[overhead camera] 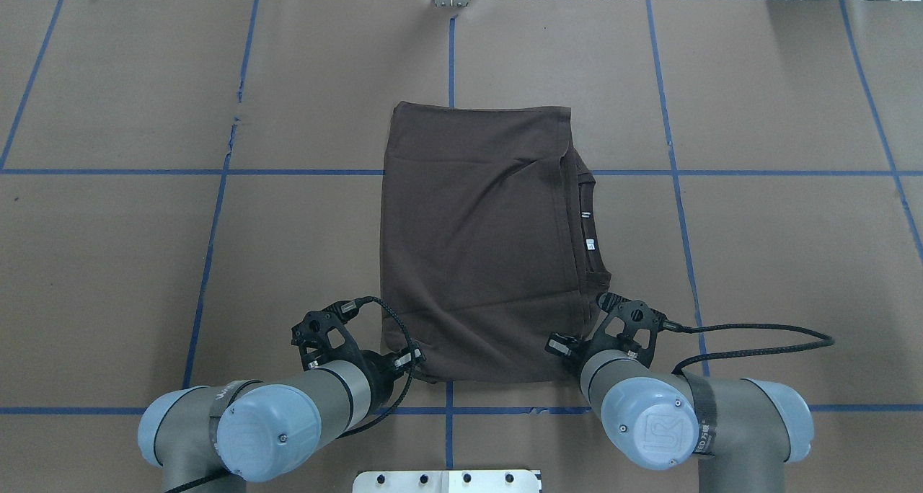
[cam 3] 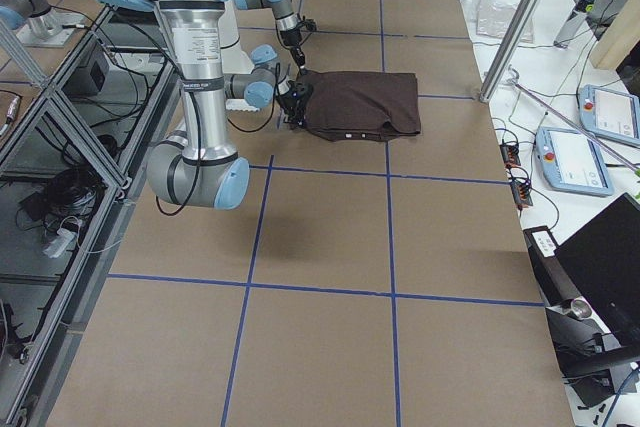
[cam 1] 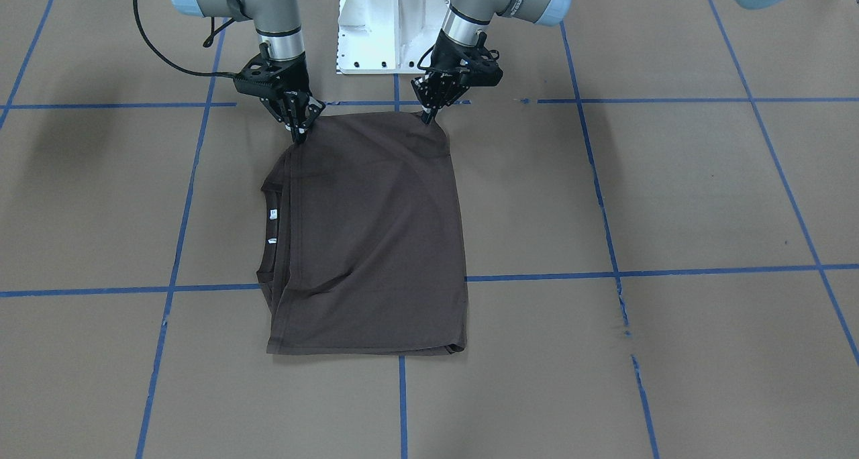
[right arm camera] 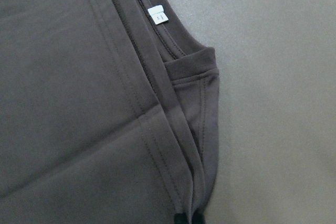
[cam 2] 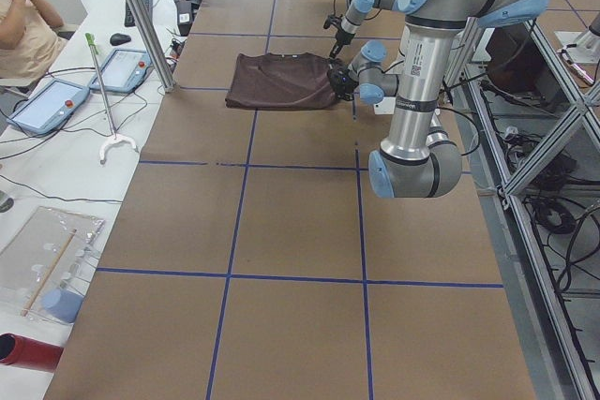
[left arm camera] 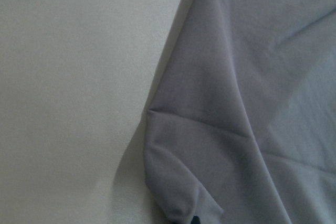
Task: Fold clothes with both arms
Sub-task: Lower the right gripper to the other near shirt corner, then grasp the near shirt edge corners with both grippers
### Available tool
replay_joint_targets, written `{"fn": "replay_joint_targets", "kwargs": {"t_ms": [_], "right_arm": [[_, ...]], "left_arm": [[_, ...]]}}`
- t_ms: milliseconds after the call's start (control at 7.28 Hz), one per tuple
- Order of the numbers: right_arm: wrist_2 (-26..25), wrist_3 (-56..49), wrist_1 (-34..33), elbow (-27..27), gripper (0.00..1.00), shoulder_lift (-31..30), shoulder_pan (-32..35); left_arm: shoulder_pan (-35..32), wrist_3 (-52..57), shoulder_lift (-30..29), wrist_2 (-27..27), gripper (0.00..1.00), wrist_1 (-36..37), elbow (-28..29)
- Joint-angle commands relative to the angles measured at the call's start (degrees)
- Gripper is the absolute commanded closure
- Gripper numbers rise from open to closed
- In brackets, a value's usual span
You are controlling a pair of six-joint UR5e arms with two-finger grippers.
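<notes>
Both grippers clenched on T-shirt's robot-side edge: left gripper (cam 1: 428, 115) pinches one corner, right gripper (cam 1: 300, 131) pinches collar-side corner. T-shirt (cam 1: 376, 231) lies folded into rectangle mid-table (cam 1: 671, 190), collar (cam 1: 267, 192) toward robot's right. Likely step: carry near edge over to far edge. Lift both corners together, level, edge taut between them; avoid dragging lower layers. Land edges flush before letting go.

Silver-grey left arm (overhead camera: 339, 386), matching right arm (overhead camera: 732, 401), light blue joint caps (overhead camera: 263, 435), black cables (overhead camera: 757, 326)
</notes>
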Motion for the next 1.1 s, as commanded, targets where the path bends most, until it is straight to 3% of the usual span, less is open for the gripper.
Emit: {"fn": "replay_joint_targets", "kwargs": {"t_ms": [0, 412, 686, 824, 961], "right_arm": [[0.44, -0.34, -2.50, 3.57, 1.00, 0.06, 0.44], [1.06, -0.34, -6.21, 9.72, 1.00, 0.50, 0.61], [3.78, 0.18, -21.86, 25.49, 1.00, 1.72, -1.30], [3.87, 0.19, -29.35, 28.88, 1.00, 5.56, -2.02], [3.96, 0.10, -32.82, 28.39, 1.00, 8.56, -2.02]], "left_arm": [[-0.42, 6.23, 0.33, -0.54, 1.00, 10.48, -10.85], [-0.68, 6.43, 0.33, -3.78, 1.00, 16.15, -16.62], [-0.68, 6.34, 0.33, -7.20, 1.00, 26.13, -26.25], [-0.68, 6.34, 0.24, -8.44, 1.00, 30.71, -30.92], [-0.68, 6.43, -0.02, -8.97, 1.00, 31.80, -30.88]]}}
